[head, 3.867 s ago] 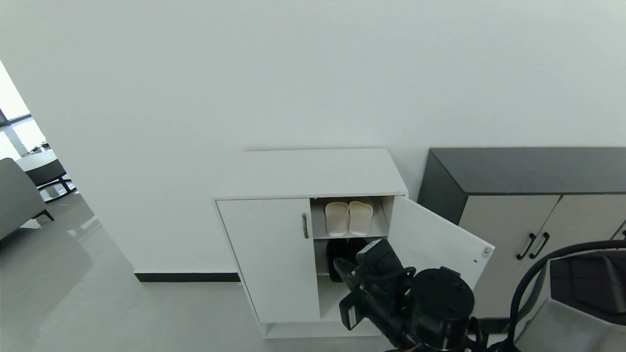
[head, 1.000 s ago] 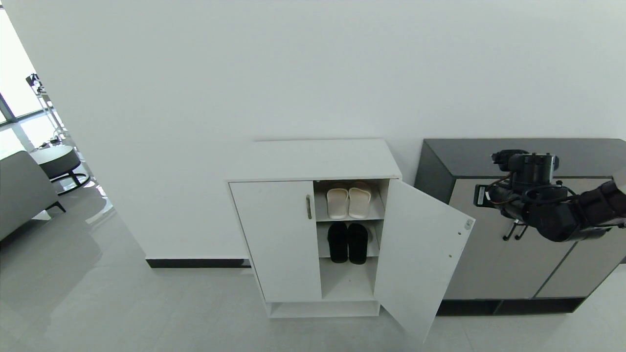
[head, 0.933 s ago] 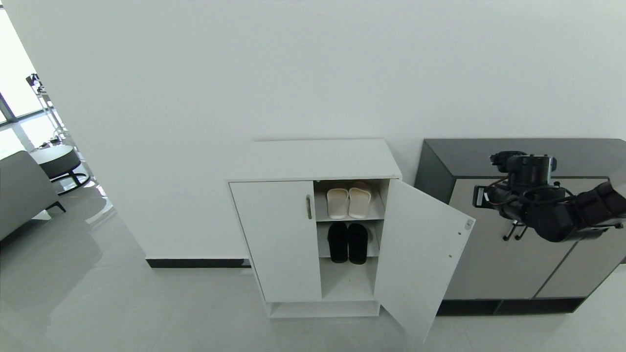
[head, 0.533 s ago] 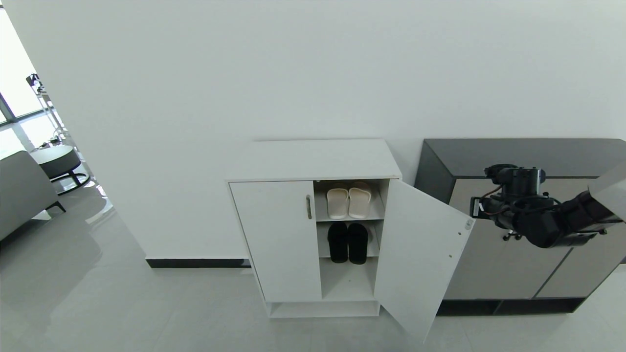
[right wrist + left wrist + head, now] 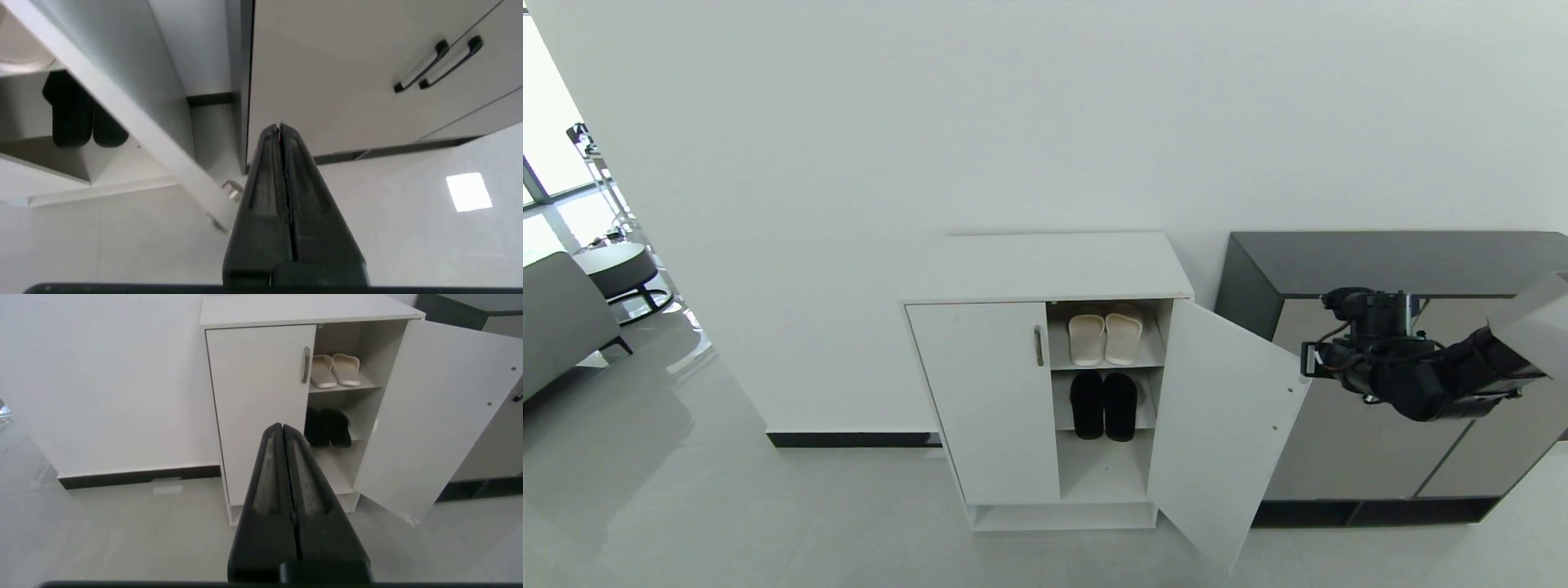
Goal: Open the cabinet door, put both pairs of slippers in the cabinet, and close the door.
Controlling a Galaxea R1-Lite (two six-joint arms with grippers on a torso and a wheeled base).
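The white cabinet (image 5: pixel 1045 269) stands against the wall, its left door shut and its right door (image 5: pixel 1225 416) swung open. A cream pair of slippers (image 5: pixel 1105 339) lies on the top shelf, and a black pair (image 5: pixel 1103 406) on the shelf below. My right arm (image 5: pixel 1405 376) hangs just right of the open door's outer edge, at the height of its upper half. In the right wrist view the right gripper (image 5: pixel 280 135) is shut and empty, close to the door's edge (image 5: pixel 163 139). My left gripper (image 5: pixel 283 433) is shut and empty, well back from the cabinet (image 5: pixel 261 392).
A dark grey sideboard (image 5: pixel 1380 261) with black handles (image 5: pixel 437 61) stands right of the cabinet, behind the open door. A grey sofa (image 5: pixel 556 327) and a small round table (image 5: pixel 613 269) are far left. Pale tiled floor (image 5: pixel 768 506) lies in front.
Over the last second my right arm has come down and leftward, up to the open door's outer edge. Before that the camera drew back from the cabinet. Slippers and door have not moved.
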